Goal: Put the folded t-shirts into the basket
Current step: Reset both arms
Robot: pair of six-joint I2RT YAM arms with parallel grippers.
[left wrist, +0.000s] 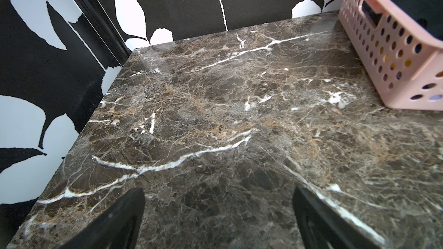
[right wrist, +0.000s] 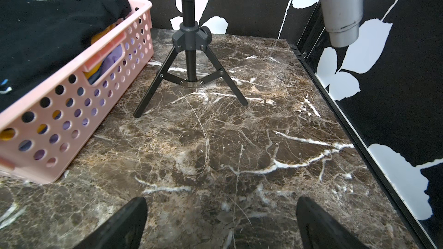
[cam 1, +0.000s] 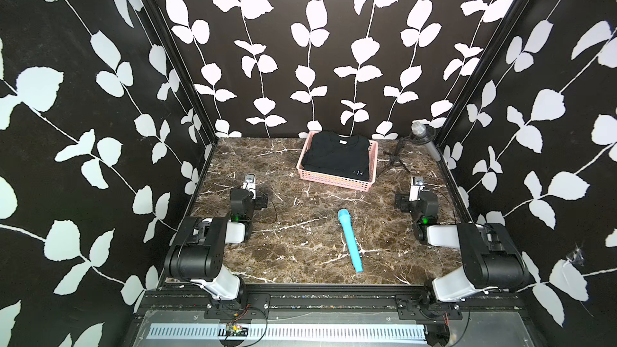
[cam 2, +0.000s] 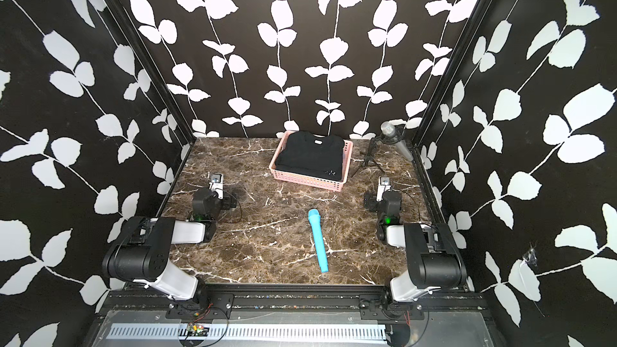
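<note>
Fig. 1. Bimanual cell, 2 arms parked low at the sides of the table (cam 1: pixel 267 165).

Hazards (judged, not observed):
- The black tee (cam 1: pixel 337 155) tops the stack and stands proud of the rim of the basket (cam 1: pixel 334 184), w/ 1 fold bulging at the far corner on the tripod side. A nudge to the basket, or a finger snagging that fold, could drag the tee out.
- The tripod (cam 1: pixel 397 156) w/ its grey mic (cam 1: pixel 425 140) stands just beside the basket, so a wide swing by the right arm could topple it.
- The blue toy mic (cam 1: pixel 349 240) lies loose mid-table btwn the arms. It is no shirt and could be picked by mistake.

Position: the basket sits at the far centre of the table, near the back wall, ahead of and btwn the 2 grippers, apart from each. Through its holes, mustard cloth (right wrist: pixel 92 74) and lilac cloth (right wrist: pixel 114 56) show under the black tee; a 4th shirt cannot be confirmed. No shirt lies on the table in either top view, so the task looks done or nearly so.

Left gripper (left wrist: pixel 218 191): jaws spread wide, nothing btwn them. Right gripper (right wrist: pixel 221 202): same, empty, over bare marble.
</note>
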